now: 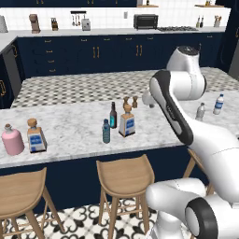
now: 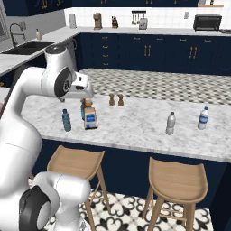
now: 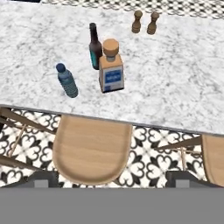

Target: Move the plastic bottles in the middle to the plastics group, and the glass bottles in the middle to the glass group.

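Observation:
Three bottles stand mid-counter. The teal-blue plastic bottle (image 3: pixel 67 81) (image 1: pixel 106 131) (image 2: pixel 66 121) is nearest the front edge. Behind it are the slim dark glass bottle (image 3: pixel 94 47) (image 1: pixel 113 115) and the square cork-stoppered glass bottle (image 3: pixel 111 68) (image 1: pixel 127 121) (image 2: pixel 90 116). The glass group, a pink flask (image 1: pixel 12 140) and a square bottle (image 1: pixel 35 137), is far left. The plastics group, a grey-clear bottle (image 1: pixel 200 111) (image 2: pixel 170 123) and a white blue-capped bottle (image 1: pixel 218 104) (image 2: pixel 203 118), is far right. My gripper (image 3: pixel 113 178) (image 2: pixel 67 98) hangs open and empty above the counter's front edge, well above the middle bottles.
Two brown shakers (image 3: pixel 137 22) (image 1: pixel 135 101) stand behind the middle bottles on the marble counter (image 1: pixel 74 126). Wooden stools (image 3: pixel 91 148) (image 1: pixel 125 175) line the counter's front. My own arm crosses the right of the left base view, near the plastics group.

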Controlling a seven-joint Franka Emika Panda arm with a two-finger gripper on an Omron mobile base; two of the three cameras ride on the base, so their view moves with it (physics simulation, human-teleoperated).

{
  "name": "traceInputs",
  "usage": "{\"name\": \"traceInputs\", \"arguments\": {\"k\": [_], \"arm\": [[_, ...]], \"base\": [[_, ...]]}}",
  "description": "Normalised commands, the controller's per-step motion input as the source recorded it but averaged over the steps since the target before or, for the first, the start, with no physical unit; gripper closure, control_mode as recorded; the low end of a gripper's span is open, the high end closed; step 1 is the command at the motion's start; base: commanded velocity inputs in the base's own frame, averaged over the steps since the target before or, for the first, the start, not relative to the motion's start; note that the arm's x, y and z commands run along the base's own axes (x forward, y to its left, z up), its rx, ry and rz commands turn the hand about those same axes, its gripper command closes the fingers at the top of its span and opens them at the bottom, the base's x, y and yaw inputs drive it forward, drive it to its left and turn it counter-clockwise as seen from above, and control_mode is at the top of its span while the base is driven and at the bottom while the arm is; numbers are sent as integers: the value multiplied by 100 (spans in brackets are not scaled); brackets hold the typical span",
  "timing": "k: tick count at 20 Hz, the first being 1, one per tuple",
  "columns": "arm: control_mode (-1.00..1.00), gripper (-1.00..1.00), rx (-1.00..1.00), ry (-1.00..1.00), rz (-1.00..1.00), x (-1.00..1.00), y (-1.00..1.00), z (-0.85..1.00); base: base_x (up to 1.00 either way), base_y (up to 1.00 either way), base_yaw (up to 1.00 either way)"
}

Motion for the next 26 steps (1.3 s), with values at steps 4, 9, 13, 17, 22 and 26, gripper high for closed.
{"name": "traceInputs", "arguments": {"k": [4, 9, 13, 17, 22, 26], "arm": [[-100, -100, 2, -8, 0, 28, 38, 20], [-100, -100, 1, 0, 0, 55, 40, 6], [-100, -100, 0, 0, 0, 63, -3, -2], [-100, -100, 0, 0, 0, 53, -23, -32], [-100, -100, -2, 1, 0, 71, -2, -52], [-100, -100, -3, 6, 0, 84, 4, -52]], "base": [[0, 0, 0], [0, 0, 0], [0, 0, 0], [0, 0, 0], [0, 0, 0], [0, 0, 0]]}}
